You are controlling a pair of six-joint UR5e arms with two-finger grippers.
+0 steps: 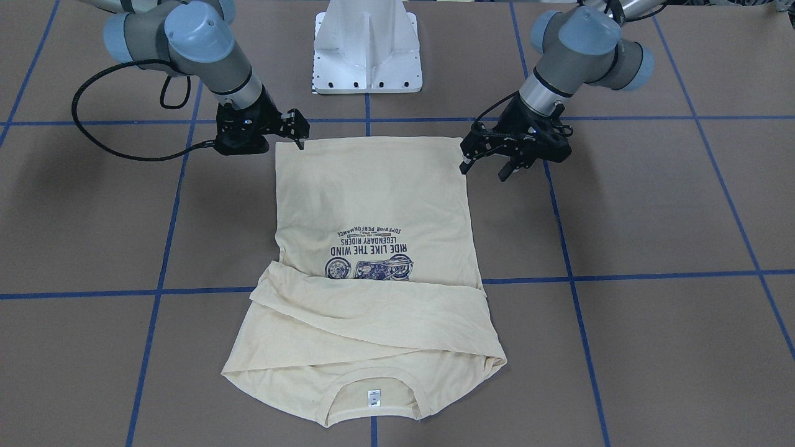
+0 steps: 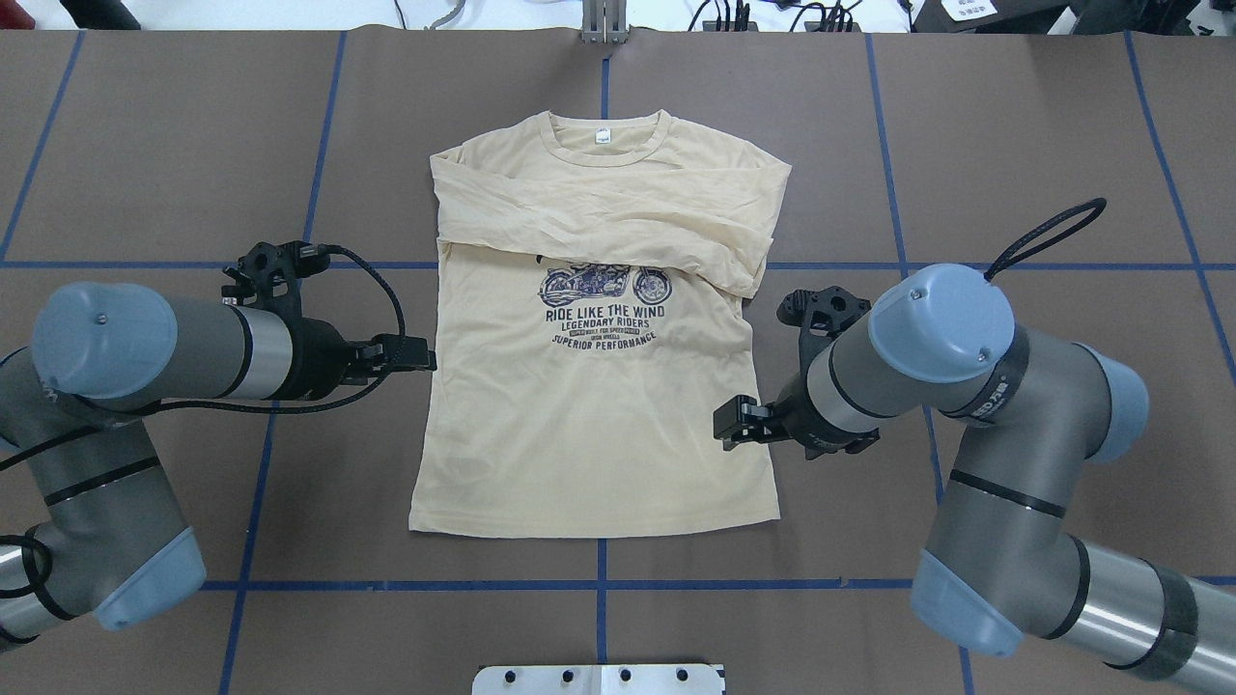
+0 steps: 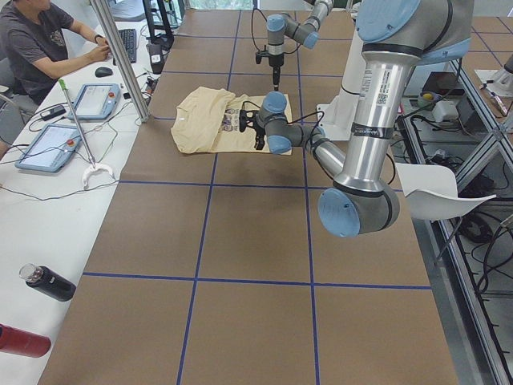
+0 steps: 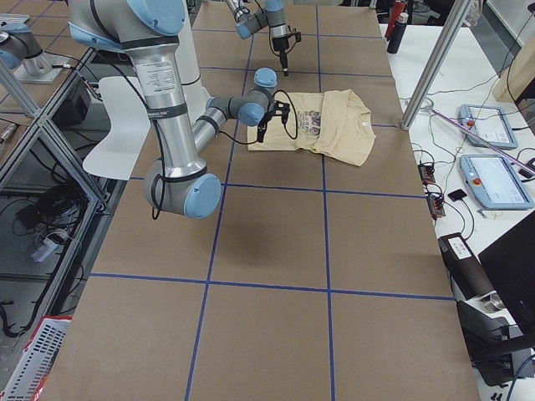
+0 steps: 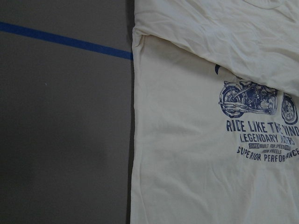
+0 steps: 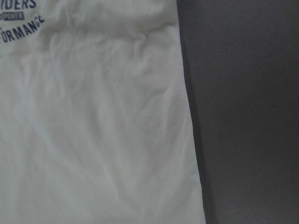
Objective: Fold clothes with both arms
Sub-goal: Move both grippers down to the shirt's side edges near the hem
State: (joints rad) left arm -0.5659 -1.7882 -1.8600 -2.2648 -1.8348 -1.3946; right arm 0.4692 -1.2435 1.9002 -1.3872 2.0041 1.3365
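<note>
The pale cream-yellow T-shirt [image 1: 372, 205] lies flat and face up on the brown table, print [image 2: 603, 309] showing, both sleeves folded across the chest [image 2: 618, 217]. Its neck label [image 2: 603, 136] is at the far end and the hem is near the robot. My left gripper [image 1: 483, 171] hovers open just off the shirt's side edge; in the overhead view it [image 2: 415, 355] is at mid-body height. My right gripper [image 1: 299, 139] hovers by the opposite edge near the hem [image 2: 724, 425] and looks open. The wrist views show only the shirt's edges [image 5: 196, 140] [image 6: 93, 130], no fingers.
The white pedestal base [image 1: 367, 46] stands behind the hem. Blue tape lines [image 2: 599, 585] grid the table. Along the far side stands a white desk with tablets [image 3: 96, 100], a seated operator [image 3: 40, 40] and bottles [image 3: 48, 282].
</note>
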